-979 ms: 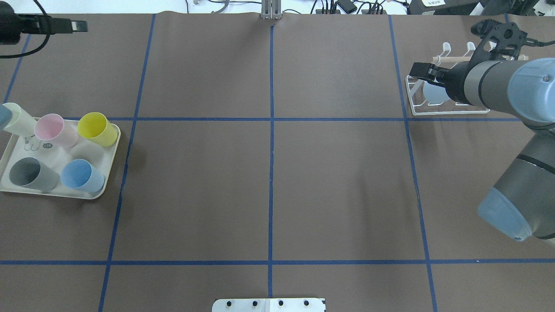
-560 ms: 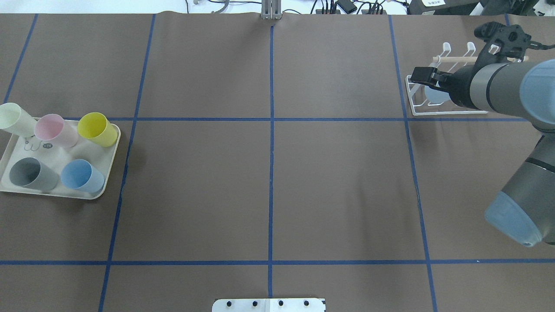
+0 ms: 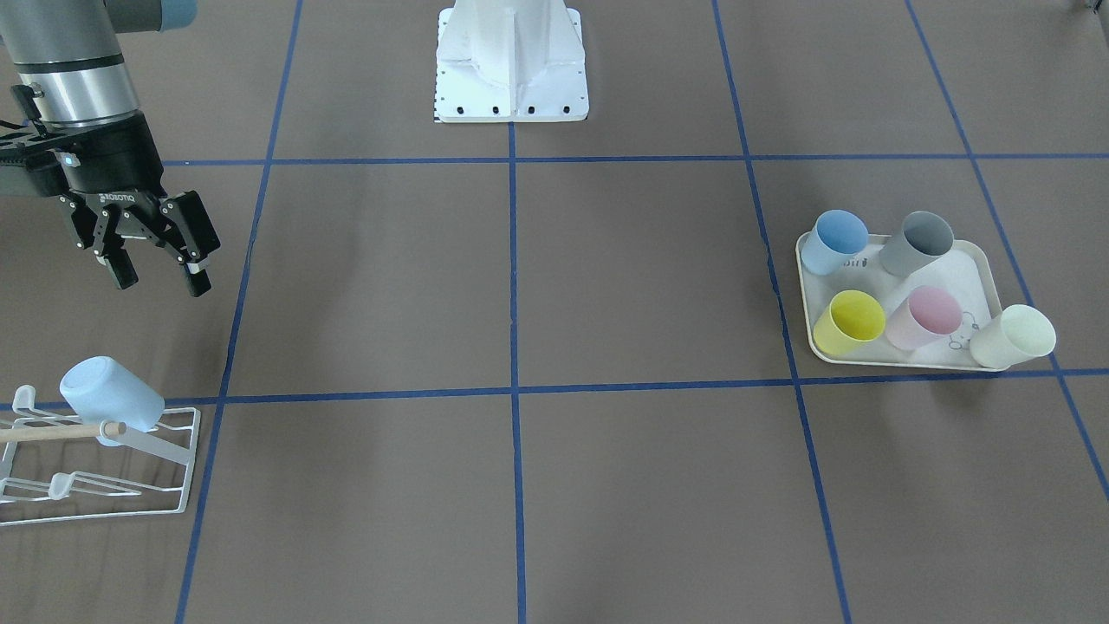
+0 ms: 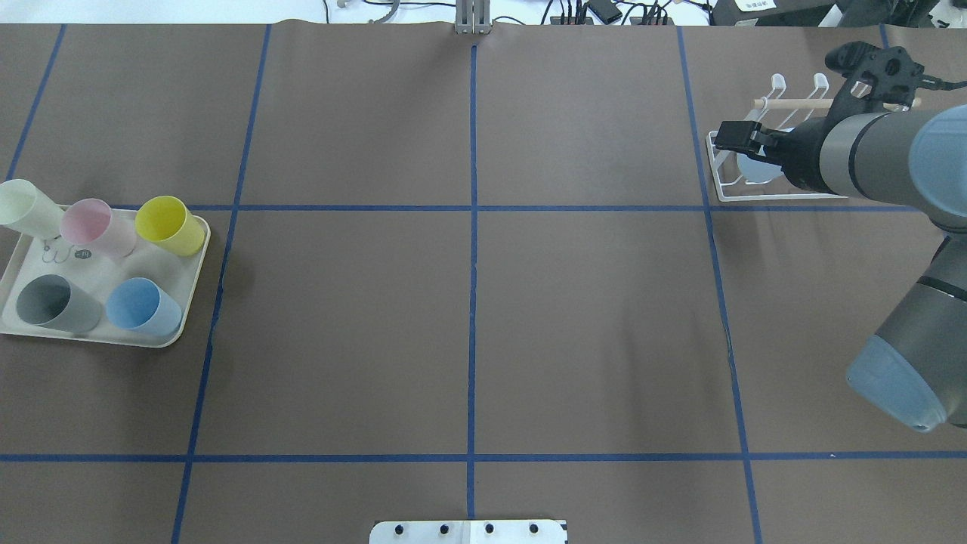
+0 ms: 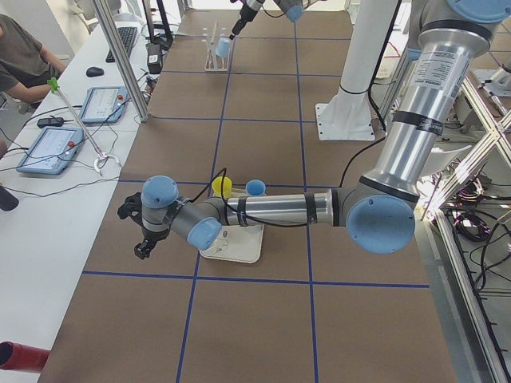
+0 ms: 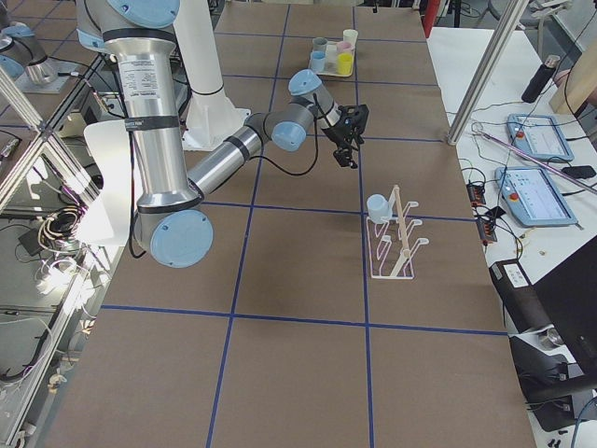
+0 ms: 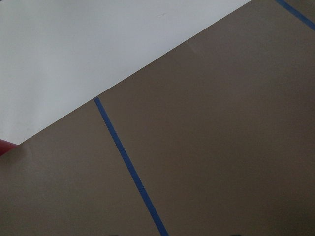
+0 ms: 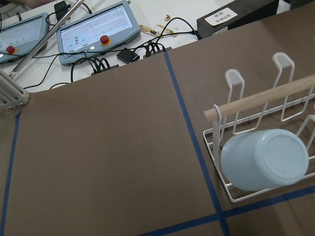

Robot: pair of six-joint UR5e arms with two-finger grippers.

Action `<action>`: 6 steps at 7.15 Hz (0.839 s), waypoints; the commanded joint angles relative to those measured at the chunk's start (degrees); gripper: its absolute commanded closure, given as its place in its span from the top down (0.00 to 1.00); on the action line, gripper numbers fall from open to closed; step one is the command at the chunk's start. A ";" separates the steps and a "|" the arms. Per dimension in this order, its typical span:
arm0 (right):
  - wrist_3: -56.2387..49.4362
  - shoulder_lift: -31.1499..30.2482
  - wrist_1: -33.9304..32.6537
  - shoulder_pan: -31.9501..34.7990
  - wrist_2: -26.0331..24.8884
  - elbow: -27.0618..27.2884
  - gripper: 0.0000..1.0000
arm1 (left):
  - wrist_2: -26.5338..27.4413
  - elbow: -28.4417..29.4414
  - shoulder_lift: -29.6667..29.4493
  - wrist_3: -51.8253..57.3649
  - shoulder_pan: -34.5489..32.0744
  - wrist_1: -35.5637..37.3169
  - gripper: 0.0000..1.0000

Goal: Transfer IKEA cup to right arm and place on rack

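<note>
A light blue IKEA cup (image 3: pixel 113 400) hangs upside down on a prong of the white wire rack (image 3: pixel 52 432) with its wooden rod. The cup (image 8: pixel 263 160) and rack (image 8: pixel 266 96) also show in the right wrist view, and in the overhead view the cup (image 4: pixel 759 168) is partly hidden on the rack (image 4: pixel 778 78). My right gripper (image 3: pixel 162 279) is open and empty, above and clear of the cup, on the robot's side of it. My left gripper (image 5: pixel 142 249) shows only in the exterior left view, past the table's left end; it is open.
A cream tray (image 4: pixel 106 272) at the table's left holds yellow (image 4: pixel 170 224), pink (image 4: pixel 97 227), grey (image 4: pixel 53 302) and blue (image 4: pixel 142 306) cups, and a cream cup (image 4: pixel 26 208) leans at its far corner. The robot's white base (image 3: pixel 511 61) stands at the near edge.
My left gripper has left the overhead view at the top left. My right arm has shifted a little away from the rack. The light blue cup stays on the rack.
</note>
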 commanded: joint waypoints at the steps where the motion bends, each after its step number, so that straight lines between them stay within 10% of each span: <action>1: 0.07 0.00 0.08 -0.12 0.28 0.03 1.00 | -4.26 0.22 -0.54 -0.85 0.77 6.99 0.83; 6: 0.07 0.00 0.08 -0.12 0.28 -0.06 1.00 | -4.64 -3.55 3.49 -0.68 4.37 14.14 0.83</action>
